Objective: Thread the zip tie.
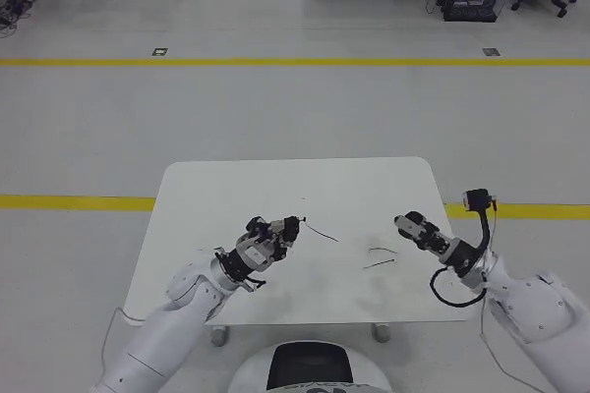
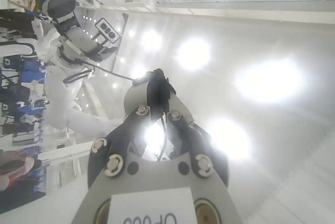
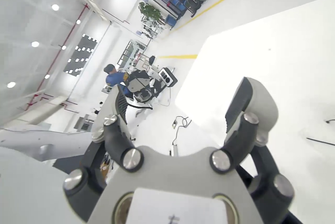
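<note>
My left gripper (image 1: 289,229) hovers over the middle of the white table (image 1: 374,182), tilted upward, and is shut on a thin black zip tie (image 1: 320,233) whose free end sticks out to the right. In the left wrist view the zip tie (image 2: 117,75) runs out from between the closed pads (image 2: 157,89) of the left gripper (image 2: 158,86). My right gripper (image 1: 405,220) stands open over the table's right part, holding nothing. In the right wrist view the right gripper (image 3: 183,102) has its jaws spread wide apart.
Two more black zip ties (image 1: 381,256) lie on the table between the grippers, nearer the right one, and show as zip ties (image 3: 320,140) in the right wrist view. Yellow floor lines (image 1: 275,62) run beyond the table.
</note>
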`<state>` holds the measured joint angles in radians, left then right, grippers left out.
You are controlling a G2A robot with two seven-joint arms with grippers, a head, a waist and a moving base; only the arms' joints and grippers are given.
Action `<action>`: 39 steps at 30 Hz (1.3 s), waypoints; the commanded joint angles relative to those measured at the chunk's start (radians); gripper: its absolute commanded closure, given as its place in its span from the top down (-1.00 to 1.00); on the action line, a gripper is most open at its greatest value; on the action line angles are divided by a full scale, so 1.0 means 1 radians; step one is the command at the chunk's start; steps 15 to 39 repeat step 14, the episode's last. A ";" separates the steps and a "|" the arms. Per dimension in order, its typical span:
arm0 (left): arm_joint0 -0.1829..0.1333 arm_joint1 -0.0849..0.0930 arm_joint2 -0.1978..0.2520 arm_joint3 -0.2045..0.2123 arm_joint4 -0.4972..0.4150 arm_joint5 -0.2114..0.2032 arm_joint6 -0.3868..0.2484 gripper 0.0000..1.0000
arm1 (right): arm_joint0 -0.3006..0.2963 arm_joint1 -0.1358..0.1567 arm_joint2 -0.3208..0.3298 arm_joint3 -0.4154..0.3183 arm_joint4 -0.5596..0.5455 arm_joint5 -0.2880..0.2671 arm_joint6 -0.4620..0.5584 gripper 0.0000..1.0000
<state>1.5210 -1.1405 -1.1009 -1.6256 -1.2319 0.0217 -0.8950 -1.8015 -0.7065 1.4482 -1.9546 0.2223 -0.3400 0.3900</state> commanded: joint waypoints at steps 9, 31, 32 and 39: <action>0.011 0.003 -0.025 -0.008 -0.020 -0.008 -0.029 -1.00 | -0.004 -0.024 0.047 -0.003 0.081 0.000 0.072 1.00; 0.011 0.003 -0.025 -0.008 -0.020 -0.008 -0.029 -1.00 | -0.004 -0.024 0.047 -0.003 0.081 0.000 0.072 1.00; 0.011 0.003 -0.025 -0.008 -0.020 -0.008 -0.029 -1.00 | -0.004 -0.024 0.047 -0.003 0.081 0.000 0.072 1.00; 0.011 0.003 -0.025 -0.008 -0.020 -0.008 -0.029 -1.00 | -0.004 -0.024 0.047 -0.003 0.081 0.000 0.072 1.00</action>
